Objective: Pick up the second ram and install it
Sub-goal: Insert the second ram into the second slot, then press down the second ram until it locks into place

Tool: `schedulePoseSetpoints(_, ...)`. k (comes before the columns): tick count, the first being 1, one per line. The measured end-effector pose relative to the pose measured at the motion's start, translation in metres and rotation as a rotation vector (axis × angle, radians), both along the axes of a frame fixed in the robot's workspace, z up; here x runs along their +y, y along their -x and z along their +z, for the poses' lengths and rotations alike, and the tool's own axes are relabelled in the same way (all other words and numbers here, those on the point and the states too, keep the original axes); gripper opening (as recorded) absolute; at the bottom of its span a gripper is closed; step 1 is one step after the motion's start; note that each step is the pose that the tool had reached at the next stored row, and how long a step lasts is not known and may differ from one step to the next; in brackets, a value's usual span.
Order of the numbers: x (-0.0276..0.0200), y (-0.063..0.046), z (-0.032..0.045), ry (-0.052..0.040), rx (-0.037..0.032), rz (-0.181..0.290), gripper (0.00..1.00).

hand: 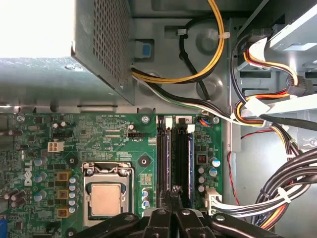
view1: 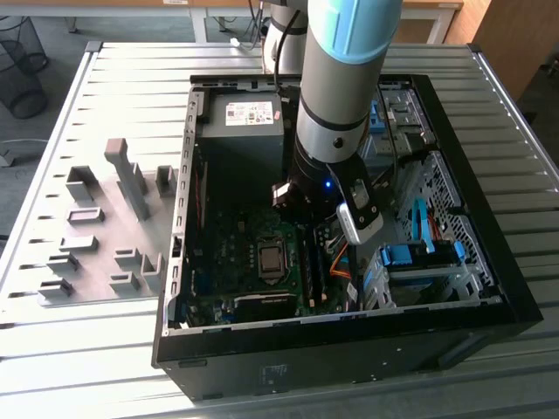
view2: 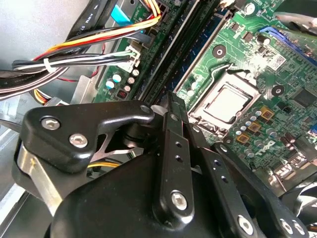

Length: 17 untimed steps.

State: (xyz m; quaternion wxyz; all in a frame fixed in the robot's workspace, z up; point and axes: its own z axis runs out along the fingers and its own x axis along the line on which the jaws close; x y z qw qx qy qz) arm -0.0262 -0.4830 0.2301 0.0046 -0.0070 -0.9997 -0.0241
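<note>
Inside, the open computer case [view1: 489, 288] lies on its side on a slatted metal table [view1: 87, 367]. It holds a green motherboard [hand: 99, 144] with a bare processor [hand: 105, 198] in its socket, a grey power supply [view1: 240, 131] at the far end, and drive bays with blue latches [view1: 410, 257] towards the exterior view's right. Bundles of coloured cables [hand: 257, 114] run along the side of the board. Grey holder blocks [view1: 131, 183] stand on the table right beside the case, on the exterior view's left.

The arm [view1: 336, 105] reaches down into the case. In both wrist views the gripper [view2: 171, 106] [hand: 172, 196] has its two black fingers pressed together with no gap between them, the tips right over the memory slots beside the processor. The second ram [hand: 178, 158] stands edge-up in one of these slots, running straight away from the fingertips. Whether the tips touch its top edge I cannot tell.
</note>
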Motion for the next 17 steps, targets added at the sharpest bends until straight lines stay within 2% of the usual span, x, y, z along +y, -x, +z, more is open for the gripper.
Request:
schedulePoseSetpoints(13,-0.0001,0.0,-0.0165,0.001,0.0004,0.0,0.1)
schedulePoseSetpoints(17,-0.0001,0.0,-0.0161,0.0009,0.0007,0.0,0.1)
